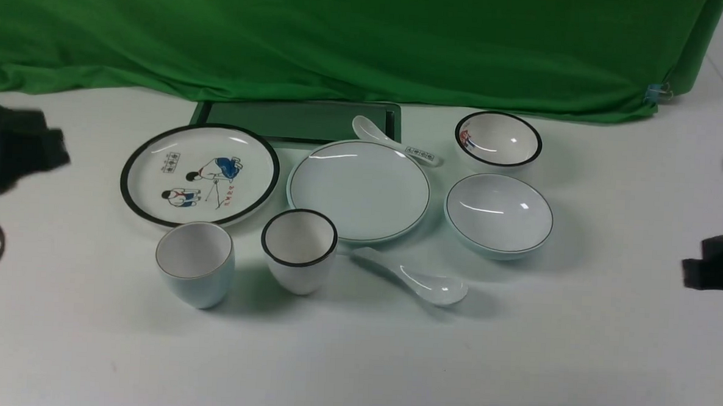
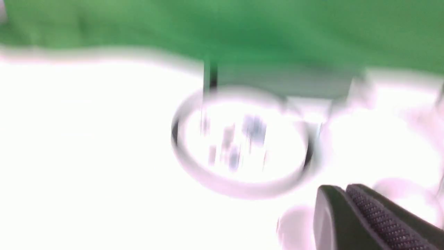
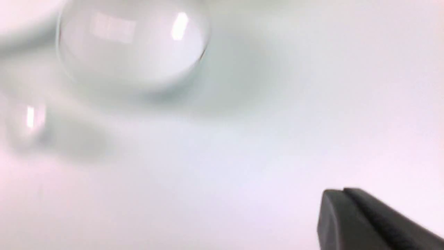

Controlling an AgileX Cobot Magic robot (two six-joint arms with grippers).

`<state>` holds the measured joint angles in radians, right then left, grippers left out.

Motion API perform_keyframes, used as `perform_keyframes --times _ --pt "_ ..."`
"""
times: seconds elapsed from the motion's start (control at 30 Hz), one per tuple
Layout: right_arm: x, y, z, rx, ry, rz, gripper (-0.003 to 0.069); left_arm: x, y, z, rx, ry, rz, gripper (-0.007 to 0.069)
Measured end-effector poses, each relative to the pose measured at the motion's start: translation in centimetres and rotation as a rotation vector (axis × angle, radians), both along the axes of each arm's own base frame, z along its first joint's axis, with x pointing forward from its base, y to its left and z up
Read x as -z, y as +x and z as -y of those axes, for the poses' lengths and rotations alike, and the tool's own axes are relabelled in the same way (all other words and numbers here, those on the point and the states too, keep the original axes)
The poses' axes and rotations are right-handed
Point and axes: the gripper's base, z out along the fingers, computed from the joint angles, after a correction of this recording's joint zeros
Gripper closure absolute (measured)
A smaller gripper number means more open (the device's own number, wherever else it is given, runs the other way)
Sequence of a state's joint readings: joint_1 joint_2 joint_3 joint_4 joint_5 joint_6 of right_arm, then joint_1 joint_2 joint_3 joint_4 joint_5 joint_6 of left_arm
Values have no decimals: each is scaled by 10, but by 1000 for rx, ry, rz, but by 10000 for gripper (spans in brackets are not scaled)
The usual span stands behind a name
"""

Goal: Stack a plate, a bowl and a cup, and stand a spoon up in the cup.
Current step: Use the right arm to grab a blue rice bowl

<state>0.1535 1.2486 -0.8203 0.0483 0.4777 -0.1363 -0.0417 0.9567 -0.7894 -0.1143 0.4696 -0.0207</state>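
The pale blue-green plate [image 1: 359,189] lies mid-table. The matching wide bowl [image 1: 499,214] sits to its right, also blurred in the right wrist view [image 3: 131,45]. The pale blue-green cup [image 1: 195,263] stands upright at the front left. The plain white spoon [image 1: 419,282] lies in front of the plate, scoop to the right. My left gripper [image 1: 40,146] is a dark blur at the far left edge, its jaws pressed together and empty in the left wrist view [image 2: 345,189]. My right gripper [image 1: 716,264] is at the far right edge, shut and empty [image 3: 342,191], well clear of the bowl.
A black-rimmed cartoon plate [image 1: 199,174] lies left of the plain plate. A black-rimmed white cup [image 1: 299,249] stands between the pale cup and the spoon. A small black-rimmed bowl [image 1: 498,140], a printed spoon [image 1: 394,142] and a dark tray [image 1: 298,121] sit behind, before a green cloth [image 1: 344,37].
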Motion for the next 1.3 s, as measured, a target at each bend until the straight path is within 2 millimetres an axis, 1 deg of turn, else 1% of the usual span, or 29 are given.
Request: perform_keyframes --times 0.07,0.1,0.13,0.17,0.23,0.27,0.33,0.37,0.4,0.43,0.47,0.5,0.53,0.57,0.63,0.67,0.7,0.73,0.77,0.83,0.87,0.97,1.0,1.07,1.17,1.2,1.27,1.3 --pt "3 24 -15 -44 -20 -87 601 11 10 4 38 -15 -124 633" --pt "0 25 -16 -48 -20 -81 601 12 11 5 45 -15 -138 633" --pt "1 46 -28 -75 -24 -99 559 21 18 8 64 -42 -199 633" --pt "5 58 -34 -86 -28 -114 519 26 23 10 78 -57 -235 633" --pt "6 85 -46 -102 -26 -110 416 37 30 14 108 -86 -303 633" --pt "6 88 -47 -101 -25 -110 405 38 31 15 110 -88 -306 633" --pt "20 120 -56 -97 -24 -130 260 47 33 18 144 -98 -370 633" --pt "18 121 -57 -95 -21 -123 260 47 33 18 144 -100 -372 633" --pt "25 135 -60 -79 -12 -134 210 48 34 18 148 -104 -378 632" --pt "36 149 -64 -60 -3 -149 192 48 34 18 153 -99 -376 629" --pt "41 155 -65 -56 -2 -157 190 48 34 18 159 -91 -372 625" --pt "43 156 -66 -54 -1 -160 190 48 34 18 160 -90 -371 624" --pt "55 166 -68 -42 2 -180 197 48 34 19 169 -82 -369 608" --pt "56 167 -68 -42 1 -182 200 48 34 19 171 -80 -369 606" --pt "74 176 -71 -35 -2 -214 253 48 34 19 183 -67 -365 572" --pt "77 176 -71 -35 -3 -219 267 48 34 19 185 -65 -366 559" --pt "88 179 -72 -34 -8 -241 356 48 35 19 190 -58 -361 512" --pt "88 179 -72 -34 -8 -240 356 48 35 18 190 -58 -359 512" --pt "92 180 -72 -33 -10 -248 428 48 35 18 188 -57 -354 475" --pt "90 181 -73 -31 0 -242 521 48 36 18 187 -54 -346 417" --pt "87 182 -73 -29 9 -238 545 47 36 18 185 -54 -342 393" --pt "72 179 -76 -38 15 -244 580 47 37 18 182 -53 -335 332" --pt "62 178 -78 -70 -4 -255 583 46 37 18 179 -51 -325 304" --pt "48 177 -81 -124 -28 -289 583 46 39 17 173 -48 -308 273" --pt "15 183 -92 -193 23 -249 583 45 43 16 158 -53 -280 249" --pt "10 185 -97 -207 48 -231 583 46 44 16 154 -56 -275 246" --pt "-5 191 -115 -260 95 -158 583 49 49 17 143 -74 -273 244" --pt "-6 192 -116 -261 99 -156 583 49 49 17 143 -75 -276 244"
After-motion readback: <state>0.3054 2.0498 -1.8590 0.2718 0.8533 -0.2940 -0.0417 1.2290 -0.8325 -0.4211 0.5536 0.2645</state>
